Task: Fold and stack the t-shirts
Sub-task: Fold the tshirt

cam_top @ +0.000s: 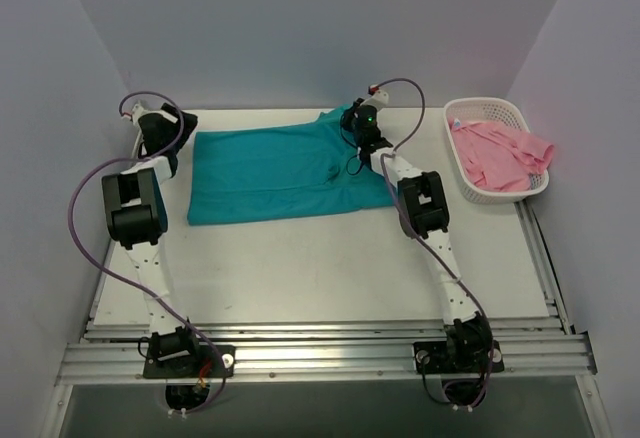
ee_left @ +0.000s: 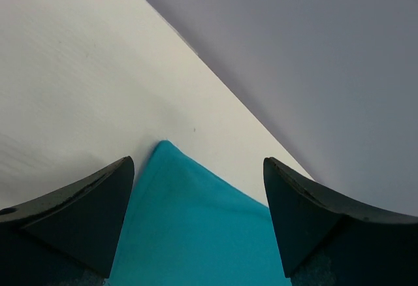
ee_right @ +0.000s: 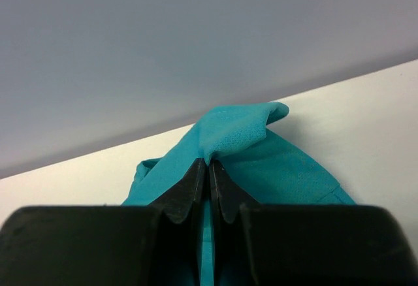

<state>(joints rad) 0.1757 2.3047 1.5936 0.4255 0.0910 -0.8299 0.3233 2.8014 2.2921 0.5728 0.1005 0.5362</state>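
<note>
The teal t-shirt [cam_top: 270, 173] lies spread flat on the white table at the back middle. My left gripper [cam_top: 186, 126] is open at the shirt's far left corner. In the left wrist view that corner [ee_left: 189, 227] lies between the two spread fingers of the gripper [ee_left: 198, 163]. My right gripper [cam_top: 353, 120] is at the shirt's far right end. In the right wrist view it [ee_right: 209, 162] is shut on a pinched fold of the teal cloth [ee_right: 238, 132], which bunches up above the fingertips. The light pink t-shirt [cam_top: 497, 154] lies crumpled in the basket.
The white lattice basket [cam_top: 480, 104] stands at the back right of the table. Grey walls close in the back and both sides. A metal rail [cam_top: 320, 353] runs along the near edge by the arm bases.
</note>
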